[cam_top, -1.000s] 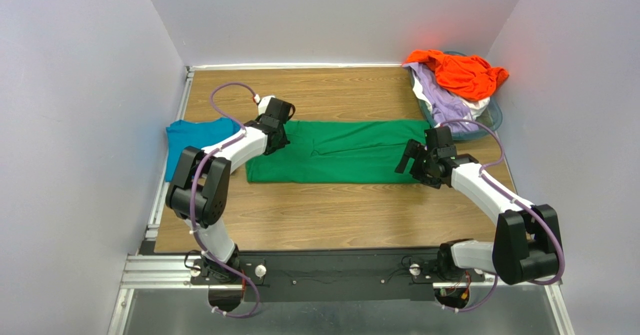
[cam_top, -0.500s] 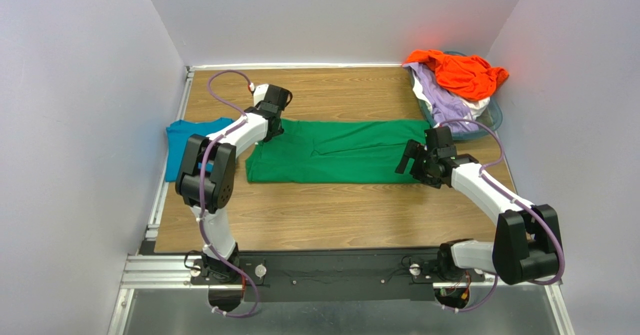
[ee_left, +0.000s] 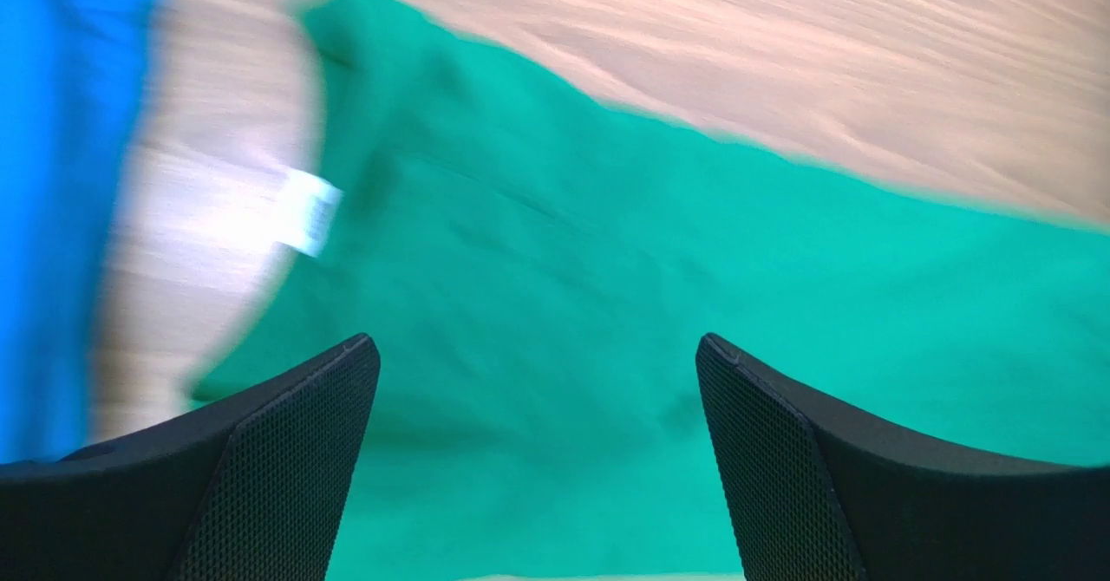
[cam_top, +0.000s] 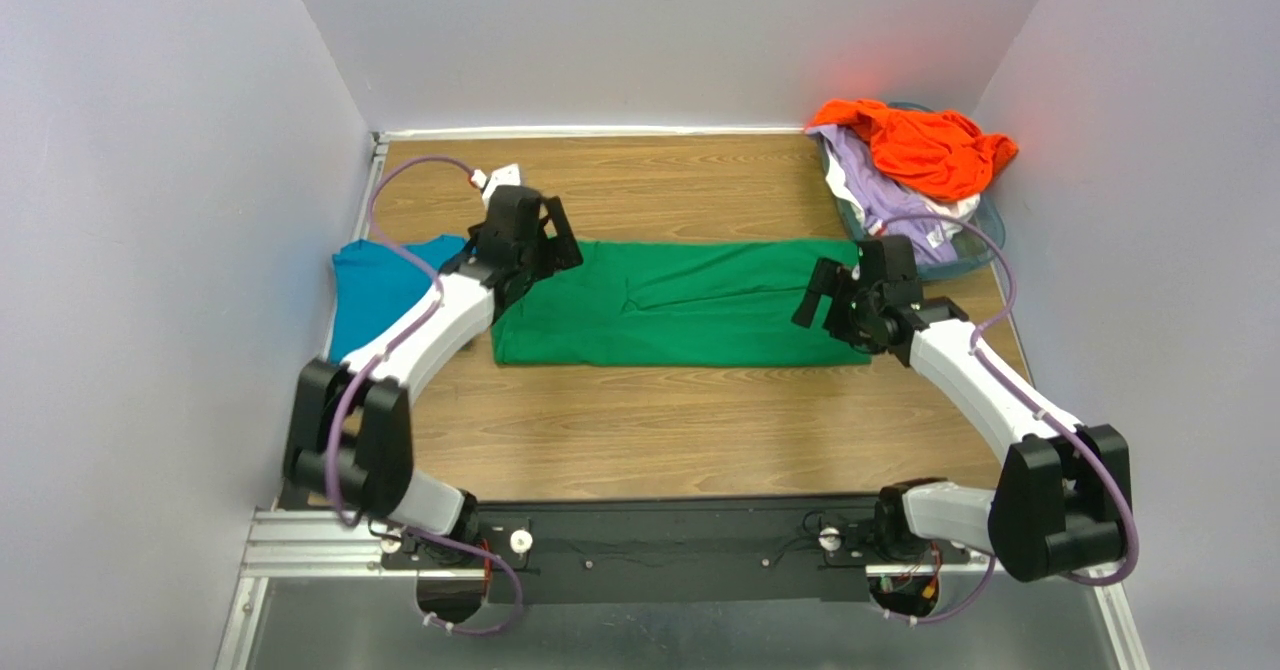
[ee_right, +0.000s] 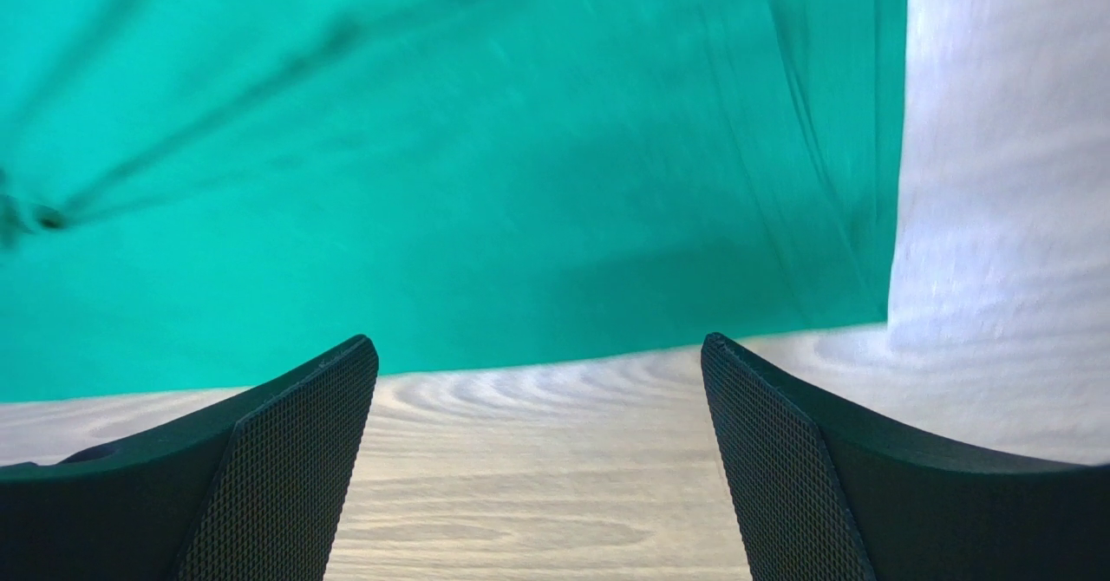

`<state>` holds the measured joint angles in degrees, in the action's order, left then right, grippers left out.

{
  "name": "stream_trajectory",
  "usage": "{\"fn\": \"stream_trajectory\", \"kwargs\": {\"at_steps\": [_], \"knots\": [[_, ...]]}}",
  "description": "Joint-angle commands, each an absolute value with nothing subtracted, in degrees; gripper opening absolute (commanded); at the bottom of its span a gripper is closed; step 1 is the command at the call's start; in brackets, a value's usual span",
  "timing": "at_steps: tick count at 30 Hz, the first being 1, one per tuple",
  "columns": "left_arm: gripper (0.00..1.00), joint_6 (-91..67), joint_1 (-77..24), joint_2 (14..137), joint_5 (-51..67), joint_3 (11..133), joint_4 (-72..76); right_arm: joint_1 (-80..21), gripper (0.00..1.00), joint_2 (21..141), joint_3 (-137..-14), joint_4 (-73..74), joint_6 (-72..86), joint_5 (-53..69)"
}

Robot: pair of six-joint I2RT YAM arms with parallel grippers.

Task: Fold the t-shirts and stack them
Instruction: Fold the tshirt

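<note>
**A:** Which step is in hand?

**B:** Folding the green shirt [cam_top: 676, 303]. It lies flat as a long band, stretched from one gripper to the other, and looks already folded lengthwise.

**A:** Is either gripper holding it?

**B:** No. The left gripper [ee_left: 534, 347] is spread wide and empty above the shirt's collar end, with the white tag [ee_left: 310, 213] ahead of it towards its left finger. The right gripper [ee_right: 537, 347] is just as wide and empty. The shirt's other end lies ahead of it, and bare table [ee_right: 547, 490] lies under its fingers.

**A:** And the other shirts?

**B:** The teal shirt [cam_top: 376, 288] lies just beside the left gripper, on its outer side. The orange shirt [cam_top: 917, 145] and the rest are heaped in the basket [cam_top: 984, 235] beyond the right gripper.

**A:** What does the next move call for?

**B:** A crosswise fold, I'd judge. One gripper has to drop onto its end, pinch every layer there, and carry that end over to the other. A shallow pinch might lift only the top layer.
</note>
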<state>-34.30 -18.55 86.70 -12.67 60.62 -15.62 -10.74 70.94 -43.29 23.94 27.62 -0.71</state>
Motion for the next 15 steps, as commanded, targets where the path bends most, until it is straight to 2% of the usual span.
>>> {"fn": "stream_trajectory", "kwargs": {"at_steps": [1,5,15], "knots": [[0.98,-35.6,-19.6,77.6,7.3,47.0,3.8,-10.5,1.00,73.6,-49.2,23.5,25.2,-0.8],[0.98,-38.1,-19.7,75.0,10.9,37.8,16.1,-10.5,1.00,79.0,-53.3,19.6,24.4,-1.1],[0.98,-37.4,-19.7,85.6,7.1,39.5,17.0,-10.5,1.00,100.9,-68.0,15.7,20.0,2.4]]}}
